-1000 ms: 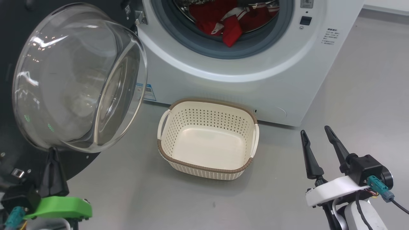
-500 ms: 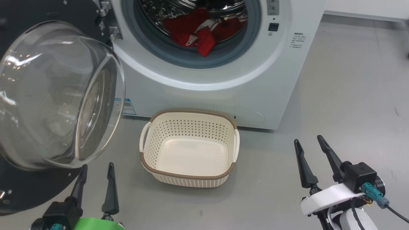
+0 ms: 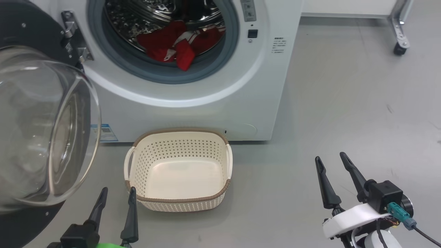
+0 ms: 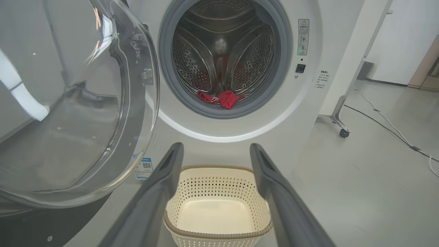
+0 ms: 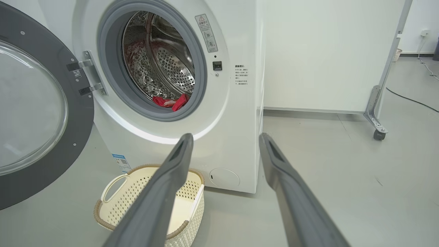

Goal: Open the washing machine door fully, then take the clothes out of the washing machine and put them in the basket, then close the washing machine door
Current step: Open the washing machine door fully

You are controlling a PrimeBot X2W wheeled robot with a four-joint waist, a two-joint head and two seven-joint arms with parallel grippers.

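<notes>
Head view looks down on the washing machine (image 3: 213, 113), whose washing machine door (image 3: 41, 127) hangs swung wide to the left, its glass bowl bulging toward the robot. The opening step looks done, so I judge the step in hand to be reaching for the clothes (image 3: 172, 44). They lie in a red heap at the bottom of the steel drum (image 3: 137, 17), with one fold drooping over the grey seal (image 3: 137, 65) at the near lip.

The basket (image 3: 179, 199) stands bare on the floor (image 3: 327, 103), just in front of the machine and below the opening. The left fingers (image 3: 131, 217) are spread apart and grasp nothing; they sit near the basket's left corner, close under the door glass. The right fingers (image 3: 326, 186) are likewise released, out over open floor to the right.

The right arm probably has the cleaner path, away from the door. That drooping fold is the best target:
- keep the fingers wide until they straddle it
- pinch a thick bunch
- lift it over the seal rather than dragging, since tangled garments may trail and snag
- lower it straight into the basket
</notes>
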